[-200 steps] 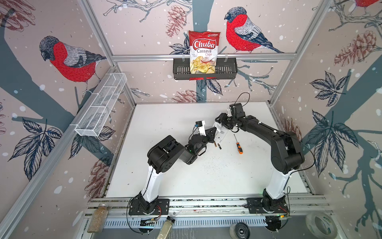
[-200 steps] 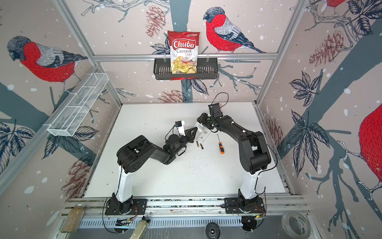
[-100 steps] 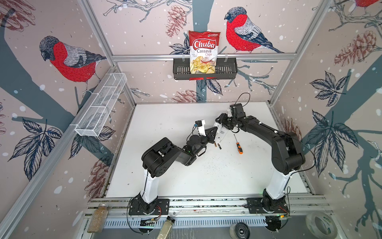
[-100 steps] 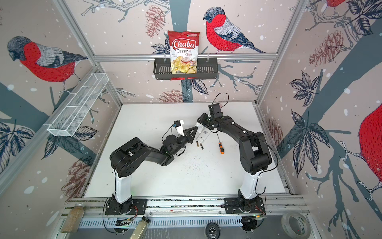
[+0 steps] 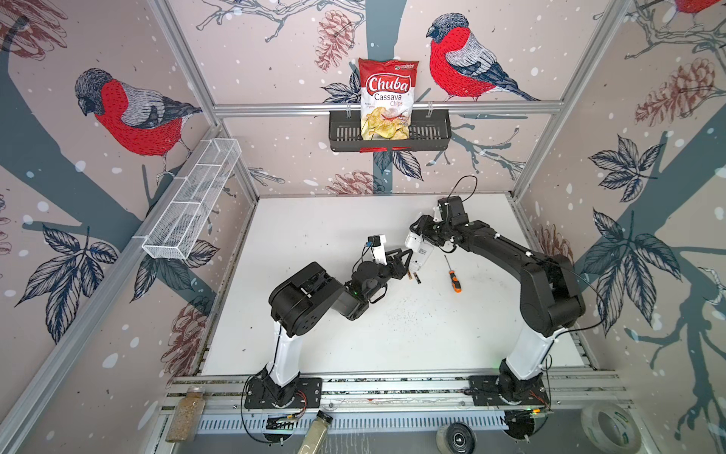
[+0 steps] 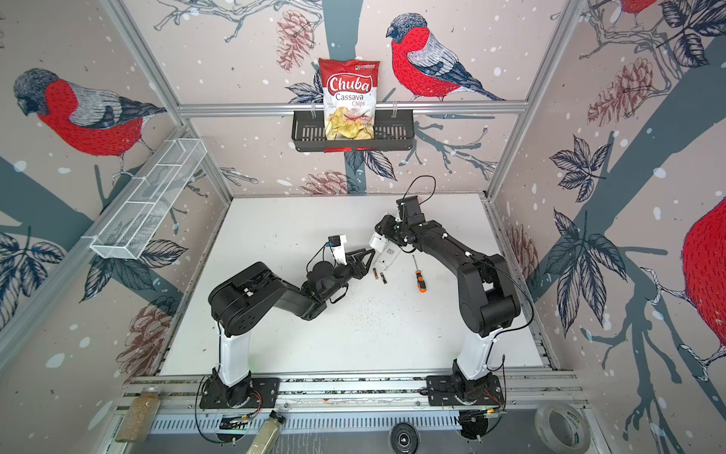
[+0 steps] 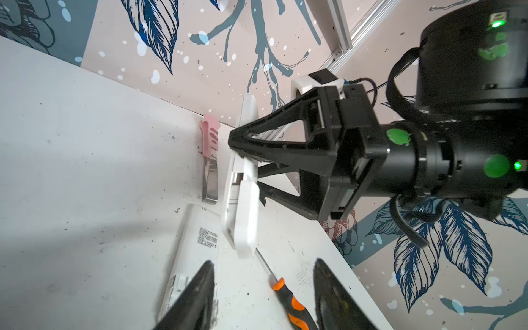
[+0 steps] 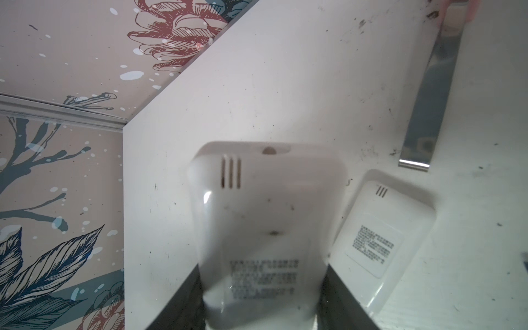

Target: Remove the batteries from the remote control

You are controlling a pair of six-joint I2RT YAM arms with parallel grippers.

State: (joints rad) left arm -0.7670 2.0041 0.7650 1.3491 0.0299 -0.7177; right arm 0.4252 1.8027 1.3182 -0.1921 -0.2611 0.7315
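As bird wallpaper (image 6: 90, 118) surrounds it, tabletop (image 6: 294, 220) holds batteries (image 6: 383, 278).

Red-and-white bag (image 5: 387, 98) in black wall basket (image 5: 432, 135): "Chuba Cassava Chips". Printed back labels of held remote (image 8: 265, 228) and lying remote (image 8: 383, 243): too blurred to read.

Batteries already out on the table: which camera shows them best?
The top views: both show the batteries lying in the open on the table, between the left gripper and the screwdriver, though small. Neither wrist view shows them.
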